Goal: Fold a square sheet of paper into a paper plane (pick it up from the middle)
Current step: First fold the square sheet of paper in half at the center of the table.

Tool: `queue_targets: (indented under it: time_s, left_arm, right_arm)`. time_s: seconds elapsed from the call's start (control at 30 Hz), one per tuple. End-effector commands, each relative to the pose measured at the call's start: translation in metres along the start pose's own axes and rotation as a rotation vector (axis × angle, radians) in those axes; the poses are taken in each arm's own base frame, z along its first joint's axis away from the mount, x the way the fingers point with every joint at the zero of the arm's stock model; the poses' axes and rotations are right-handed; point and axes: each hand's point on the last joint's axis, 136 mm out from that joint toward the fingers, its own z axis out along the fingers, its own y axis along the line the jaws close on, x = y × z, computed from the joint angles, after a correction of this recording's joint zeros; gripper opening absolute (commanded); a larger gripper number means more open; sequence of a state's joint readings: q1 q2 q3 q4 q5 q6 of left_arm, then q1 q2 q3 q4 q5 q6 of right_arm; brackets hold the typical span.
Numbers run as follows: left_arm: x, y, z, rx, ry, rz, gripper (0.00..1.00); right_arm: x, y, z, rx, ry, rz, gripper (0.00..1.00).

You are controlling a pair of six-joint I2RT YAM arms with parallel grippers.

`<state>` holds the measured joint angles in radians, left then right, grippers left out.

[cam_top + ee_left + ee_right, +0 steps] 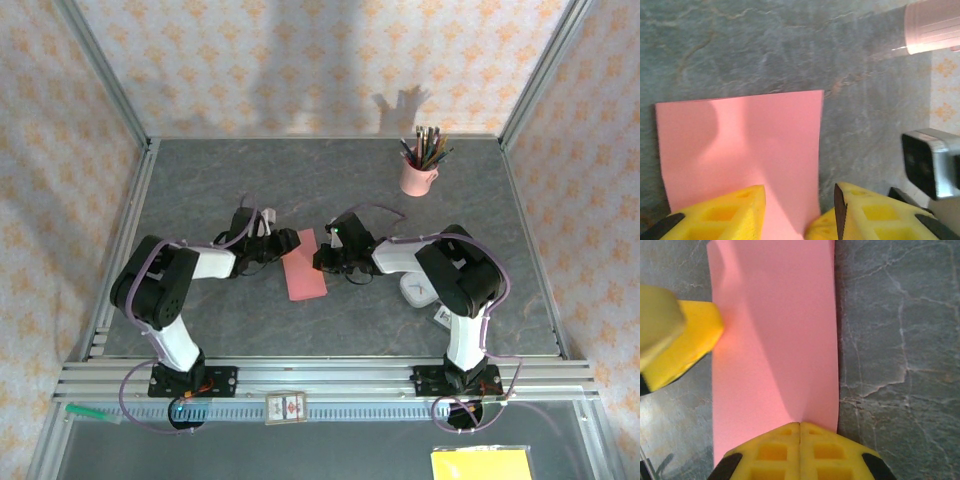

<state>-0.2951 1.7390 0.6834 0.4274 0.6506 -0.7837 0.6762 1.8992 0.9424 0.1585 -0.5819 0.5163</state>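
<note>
Hands holding a folded pink sheet flat at mid-bench

Right hand (800, 426) is clenched, its tips bearing down on one edge of the square sheet of paper (775, 330), which lies as a flat rectangle on the bench (200, 180). The left hand (799, 192) stands released and part-spread over another edge, gripping nothing. A sharp crease probably calls for firm downward pressure and a slow slide along the fold, with the left hand steadying the sheet so its edges stay matched. The two hands sit very close and could clash. The pink cup of pencils (420, 175) is well apart, and the white rounded-square object (417, 291) lies beside the right arm, off the likely path.
</note>
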Motion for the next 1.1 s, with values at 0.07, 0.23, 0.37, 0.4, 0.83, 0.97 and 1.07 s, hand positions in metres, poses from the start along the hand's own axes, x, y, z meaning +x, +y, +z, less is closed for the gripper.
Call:
queue_targets:
  time_s: [0.07,0.23,0.37,0.4,0.83,0.97,1.07]
  left_arm:
    - [-0.002,0.026,0.000,-0.053,-0.001,0.000,0.42]
    - [-0.010,0.010,-0.014,-0.025,-0.034,0.020,0.42]
    - [-0.007,-0.014,-0.026,0.034,-0.049,0.023,0.42]
    - [-0.002,-0.020,-0.028,0.050,-0.044,0.023,0.42]
    - [0.055,0.006,-0.018,0.006,0.061,-0.028,0.42]
    - [0.063,0.026,-0.018,-0.040,0.078,-0.047,0.42]
    - [0.059,0.021,-0.025,-0.041,0.062,-0.028,0.42]
  right_arm:
    - [0.051,-0.093,0.005,0.327,0.117,0.100,0.00]
    - [0.052,-0.094,0.004,0.332,0.120,0.101,0.00]
    - [0.051,-0.093,0.005,0.332,0.119,0.101,0.00]
    - [0.051,-0.092,0.005,0.329,0.119,0.100,0.00]
    - [0.050,-0.094,0.006,0.334,0.118,0.099,0.00]
    - [0.052,-0.095,0.006,0.337,0.122,0.101,0.00]
    - [0.052,-0.096,0.006,0.340,0.120,0.101,0.00]
